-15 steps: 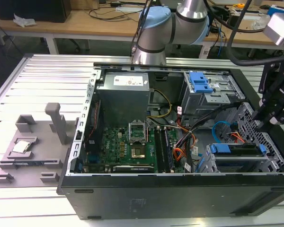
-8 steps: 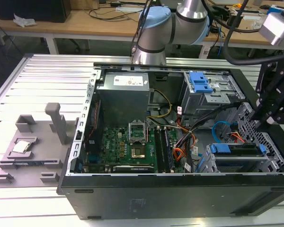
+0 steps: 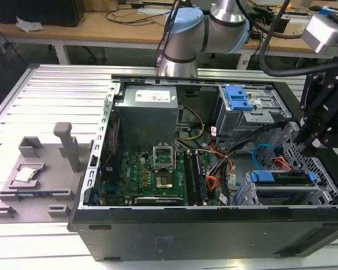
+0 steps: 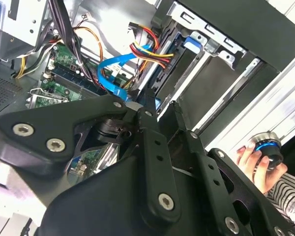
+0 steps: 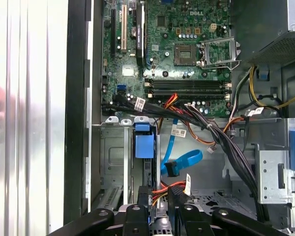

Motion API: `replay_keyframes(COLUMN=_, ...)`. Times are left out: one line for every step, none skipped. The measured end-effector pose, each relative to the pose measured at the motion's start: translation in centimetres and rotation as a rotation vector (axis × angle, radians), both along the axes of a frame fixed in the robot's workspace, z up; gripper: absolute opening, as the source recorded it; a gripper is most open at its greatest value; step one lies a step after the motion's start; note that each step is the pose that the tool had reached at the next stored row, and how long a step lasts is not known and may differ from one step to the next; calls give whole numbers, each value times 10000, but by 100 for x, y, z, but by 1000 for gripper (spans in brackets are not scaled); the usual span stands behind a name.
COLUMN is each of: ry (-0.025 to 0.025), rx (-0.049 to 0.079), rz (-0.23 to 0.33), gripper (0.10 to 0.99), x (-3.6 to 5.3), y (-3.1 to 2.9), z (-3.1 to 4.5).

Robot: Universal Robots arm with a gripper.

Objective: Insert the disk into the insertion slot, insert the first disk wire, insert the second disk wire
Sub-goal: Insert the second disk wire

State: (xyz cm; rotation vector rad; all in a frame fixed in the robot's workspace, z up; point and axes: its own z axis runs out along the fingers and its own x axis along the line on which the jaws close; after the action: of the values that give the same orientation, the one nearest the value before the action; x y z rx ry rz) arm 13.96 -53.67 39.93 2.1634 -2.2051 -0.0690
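Note:
The disk (image 3: 281,181), in its blue carrier (image 5: 144,141), lies inside the insertion slot (image 3: 297,147), a perforated grey cage at the exterior view's right end of the open computer case. My gripper (image 3: 310,143) hangs over the cage's end. In both wrist views its fingers (image 5: 143,197) stand close together. The first disk wire (image 5: 162,189), a red, orange and black bundle, runs in between them, and my gripper (image 5: 160,199) is part open around its hidden plug. The second disk wire (image 5: 184,160), light blue, loops free beside it with its black plug loose, and it also curves across the second wrist view (image 4: 115,73).
The motherboard (image 3: 158,169) and the power supply (image 3: 146,112) fill the case's left half. A grey drive box with a blue latch (image 3: 239,98) sits at the back. Thick black cables (image 5: 226,142) cross near the cage. A person's hand (image 4: 255,160) holds a knob outside the case.

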Motion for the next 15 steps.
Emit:
replay_keyframes(ry=0, rx=-1, rz=0, gripper=302, x=-16, y=0, z=0)
replay_keyframes(ry=0, rx=-1, rz=1, gripper=302, x=-34, y=0, z=1)
replay_keyframes(ry=0, rx=-1, rz=1, gripper=302, x=-50, y=0, z=0)
replay_keyframes(ry=0, rx=-2, rz=1, gripper=302, x=-60, y=0, z=1)
replay_keyframes(ry=0, rx=-2, rz=2, gripper=302, x=-62, y=0, z=1)
replay_keyframes(ry=0, rx=-1, rz=2, gripper=302, x=-62, y=0, z=1)
replay_keyframes(ry=0, rx=-1, rz=2, gripper=302, x=-62, y=0, z=1)
replay_keyframes(ry=0, rx=-1, rz=1, gripper=302, x=-63, y=0, z=0)
replay_keyframes(ry=0, rx=0, rz=1, gripper=302, x=-63, y=0, z=3)
replay_keyframes(ry=0, rx=-2, rz=1, gripper=302, x=-63, y=0, z=8)
replay_keyframes(ry=0, rx=-2, rz=1, gripper=302, x=-63, y=0, z=15)
replay_keyframes(ry=0, rx=-1, rz=1, gripper=302, x=-63, y=0, z=24)
replay_keyframes(ry=0, rx=-2, rz=1, gripper=302, x=-63, y=1, z=42)
replay_keyframes(ry=0, rx=0, rz=1, gripper=302, x=-63, y=1, z=55)
replay_keyframes(ry=0, rx=1, rz=1, gripper=302, x=-63, y=1, z=62)
